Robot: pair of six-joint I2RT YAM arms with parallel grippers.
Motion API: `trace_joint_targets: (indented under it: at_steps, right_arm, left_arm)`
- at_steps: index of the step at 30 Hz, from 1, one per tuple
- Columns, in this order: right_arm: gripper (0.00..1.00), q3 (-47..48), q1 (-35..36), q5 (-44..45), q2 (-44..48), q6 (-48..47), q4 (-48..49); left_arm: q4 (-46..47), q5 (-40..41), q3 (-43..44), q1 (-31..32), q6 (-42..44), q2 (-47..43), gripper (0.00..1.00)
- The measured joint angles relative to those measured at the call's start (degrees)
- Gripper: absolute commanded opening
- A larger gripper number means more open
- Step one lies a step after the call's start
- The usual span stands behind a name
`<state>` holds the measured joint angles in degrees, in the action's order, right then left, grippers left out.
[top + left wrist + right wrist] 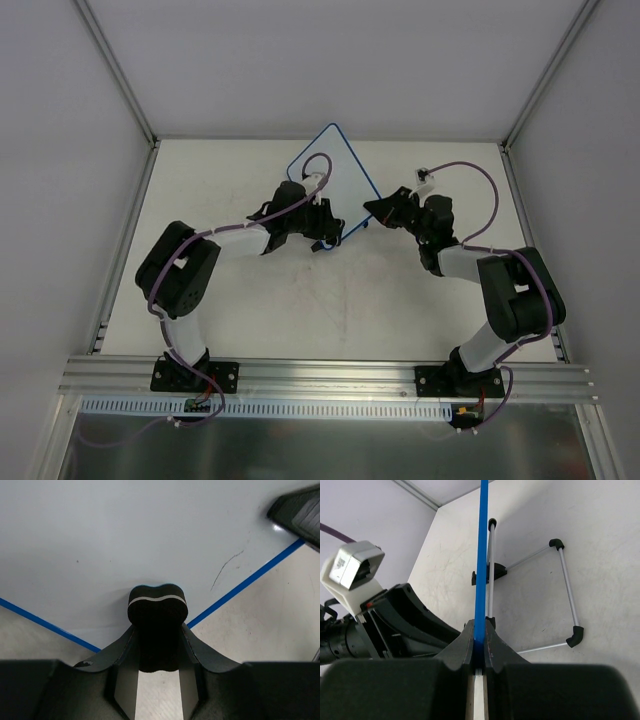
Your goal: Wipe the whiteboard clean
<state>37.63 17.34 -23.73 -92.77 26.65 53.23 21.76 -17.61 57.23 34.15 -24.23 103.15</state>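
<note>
The whiteboard (335,165) stands tilted at the back middle of the table, white with a thin blue rim. In the left wrist view its face (125,540) looks clean apart from a faint thin mark (227,567). My left gripper (322,238) is shut on a small black bone-shaped eraser (157,607), whose tip rests against the board's near corner. My right gripper (372,213) is shut on the board's right edge; the right wrist view shows the blue rim (482,555) edge-on, clamped between the jaws (480,645).
Behind the board its wire stand (565,595) with black feet rests on the table. Grey walls and metal posts enclose the table on three sides. An aluminium rail (320,375) runs along the near edge. The left arm (395,625) sits close beside the right gripper.
</note>
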Motion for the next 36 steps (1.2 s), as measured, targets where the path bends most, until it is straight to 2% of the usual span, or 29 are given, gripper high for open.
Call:
trace_joint_targets:
  at_steps: [7, 14, 20, 25, 32, 36]
  right_arm:
    - [0.0, 0.42, 0.04, 0.79, -0.44, 0.04, 0.02]
    - [0.0, 0.42, 0.04, -0.85, -0.52, -0.09, 0.15]
    - [0.0, 0.42, 0.04, -1.11, -0.52, -0.09, 0.13]
    - [0.0, 0.42, 0.07, -1.22, -0.52, -0.09, 0.11]
    - [0.0, 0.42, 0.13, -1.22, -0.52, -0.13, 0.09]
    - [0.0, 0.42, 0.13, -1.22, -0.52, -0.13, 0.11]
  left_arm:
    - [-2.47, 1.25, 9.97, -0.85, 2.97, 3.54, 0.03]
    - [1.55, 3.3, 12.33, -1.64, 5.01, 3.48, 0.03]
    - [6.73, 5.57, 3.41, -1.44, 5.68, -0.52, 0.03]
    - [12.26, 9.81, -5.35, 1.22, 6.45, -3.32, 0.03]
    - [18.03, 14.21, -10.19, 5.11, 7.21, -3.32, 0.03]
    - [19.8, 17.77, -11.32, 5.29, 7.65, -3.32, 0.04]
